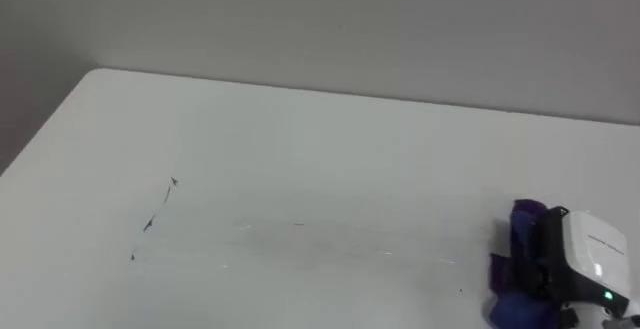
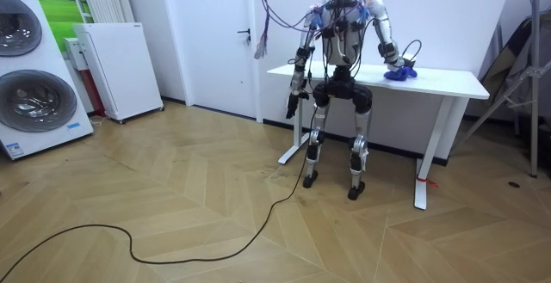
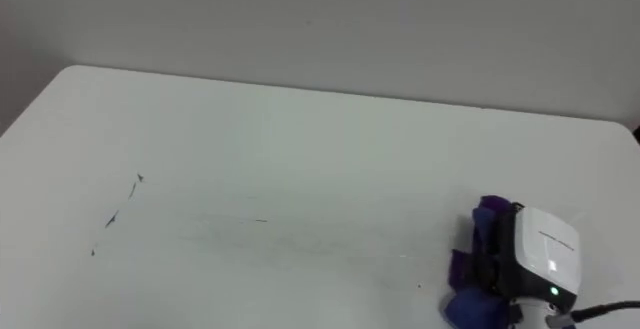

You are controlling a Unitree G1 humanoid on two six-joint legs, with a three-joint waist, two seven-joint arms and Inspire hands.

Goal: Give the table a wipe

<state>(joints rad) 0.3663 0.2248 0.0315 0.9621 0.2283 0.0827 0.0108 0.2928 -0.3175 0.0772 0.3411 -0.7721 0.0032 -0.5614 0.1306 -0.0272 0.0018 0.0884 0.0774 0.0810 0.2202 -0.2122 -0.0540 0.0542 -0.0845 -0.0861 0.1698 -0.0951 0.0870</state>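
Note:
A white table (image 1: 350, 149) fills the eye views, with short dark marks (image 1: 155, 219) on its left part. At the near right, my right hand (image 1: 590, 254) rests on a bunched purple cloth (image 1: 520, 219), its dark fingers curled into the fabric. In the room view I stand at the table's (image 2: 448, 81) long side with my right arm reaching over it to the cloth (image 2: 399, 74). My left hand (image 2: 293, 107) hangs at my side by the table's end.
A plain wall runs close behind the table's far edge (image 1: 400, 97). In the room view, washing machines (image 2: 30, 76) and a white cabinet (image 2: 116, 68) stand at the left, and a folded metal stand (image 2: 516, 68) is at the right.

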